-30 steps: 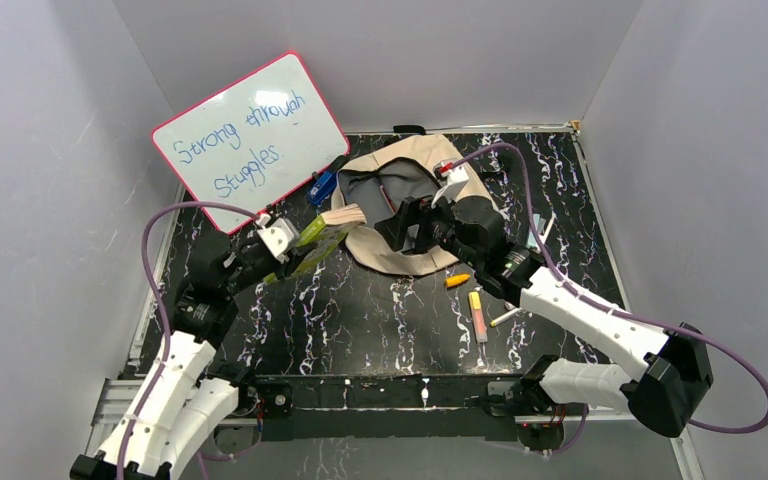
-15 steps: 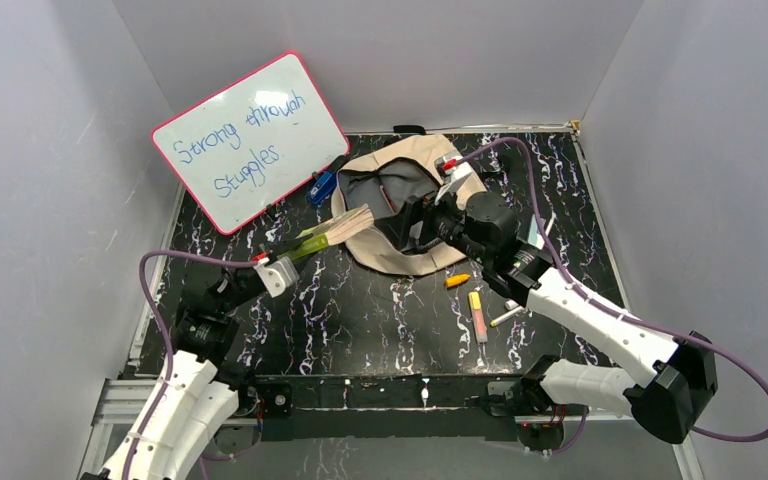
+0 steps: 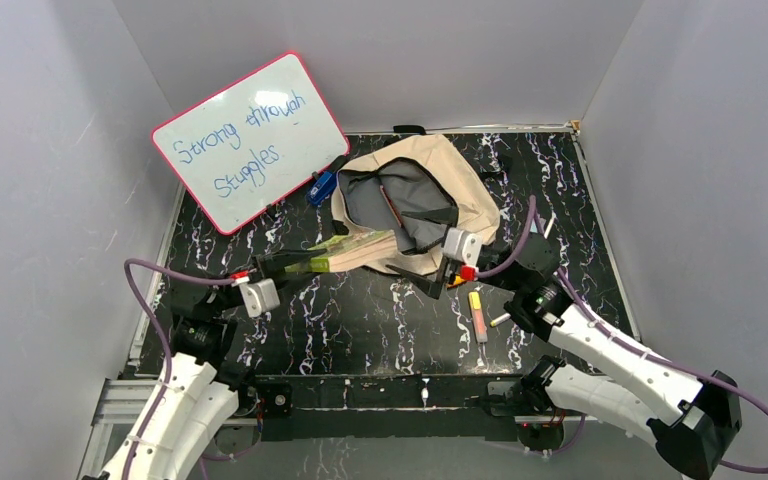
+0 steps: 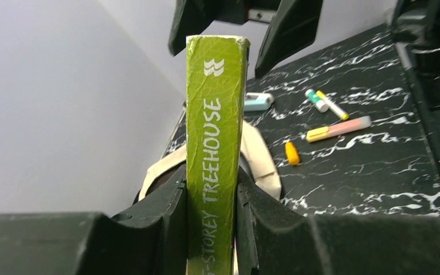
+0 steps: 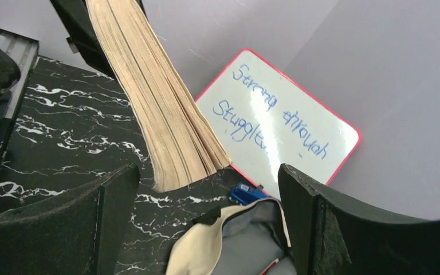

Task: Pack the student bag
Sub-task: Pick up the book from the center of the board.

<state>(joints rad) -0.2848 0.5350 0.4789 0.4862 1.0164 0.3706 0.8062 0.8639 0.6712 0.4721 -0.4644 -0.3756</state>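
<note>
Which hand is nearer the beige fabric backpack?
Right. The right hand is open at the near edge of the backpack; the left hand is farther left, gripping a green book.

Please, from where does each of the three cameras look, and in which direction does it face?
Top external: high behind the bases, looking down at the table, student bag and whiteboard; left arm and right arm show.
Left wrist: looks past the left pincer along the green book it grips, toward loose pens.
Right wrist: looks through the open right pincer toward the whiteboard.
Shared: both wrist views see the book and the bag.
</note>
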